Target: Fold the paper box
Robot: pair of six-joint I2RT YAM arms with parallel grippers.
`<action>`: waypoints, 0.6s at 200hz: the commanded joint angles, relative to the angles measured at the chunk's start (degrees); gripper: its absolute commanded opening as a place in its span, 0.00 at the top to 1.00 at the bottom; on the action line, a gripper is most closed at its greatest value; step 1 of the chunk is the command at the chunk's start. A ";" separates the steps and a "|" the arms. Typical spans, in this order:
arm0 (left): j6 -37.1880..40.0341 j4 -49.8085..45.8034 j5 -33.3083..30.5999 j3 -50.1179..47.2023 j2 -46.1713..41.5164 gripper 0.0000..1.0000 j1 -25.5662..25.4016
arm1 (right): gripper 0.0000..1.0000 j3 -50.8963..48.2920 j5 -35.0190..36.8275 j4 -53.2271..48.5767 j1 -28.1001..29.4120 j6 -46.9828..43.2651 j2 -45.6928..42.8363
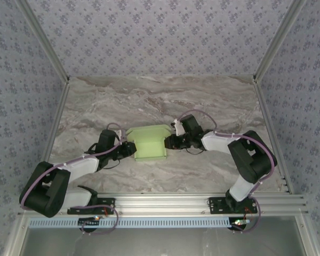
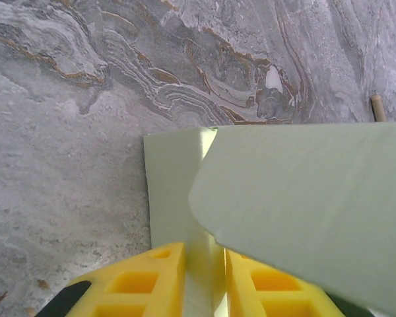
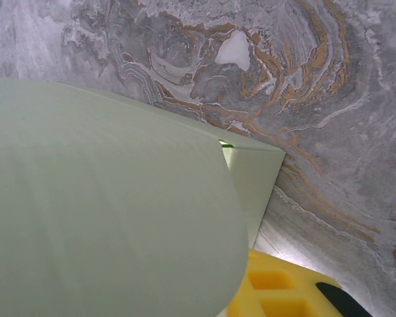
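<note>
By the left gripper (image 2: pixel 204 257) an upright wall of the paper box (image 1: pixel 147 142) is clenched. The half-formed box lies on the table (image 1: pixel 149 101) between the arms, and nothing is seen inside it. The wall should be pinched squarely while the opposite side is raised evenly, lest the card crease. At the right edge the right gripper (image 1: pixel 171 142) is set; its grasp cannot be told.

Open marble table (image 1: pixel 149 101) beyond the paper box (image 1: pixel 146 143), as far as the back wall. Blocked left of the box by the left gripper (image 1: pixel 129 149), clamped on its wall. Blocked right of it by the right gripper (image 1: pixel 168 142) at its edge. Narrower free strip on the box's near side. Thin wooden stick (image 2: pixel 378 107) lying past the box's raised flap.
</note>
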 commanded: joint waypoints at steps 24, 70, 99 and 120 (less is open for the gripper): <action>1.04 -0.08 0.61 0.50 -0.77 0.79 -0.29 | 0.76 3.14 7.03 -9.49 2.86 -2.46 2.46; 1.21 -0.10 0.53 0.31 -1.12 0.79 -0.30 | 0.77 6.80 13.62 -15.00 5.74 -3.71 3.01; 1.13 0.03 0.48 0.00 -1.23 0.79 -0.35 | 0.79 8.29 16.50 -17.28 6.95 -4.28 3.84; 1.10 0.12 0.48 -0.05 -1.22 0.79 -0.31 | 0.80 8.51 17.45 -17.93 7.48 -4.31 4.81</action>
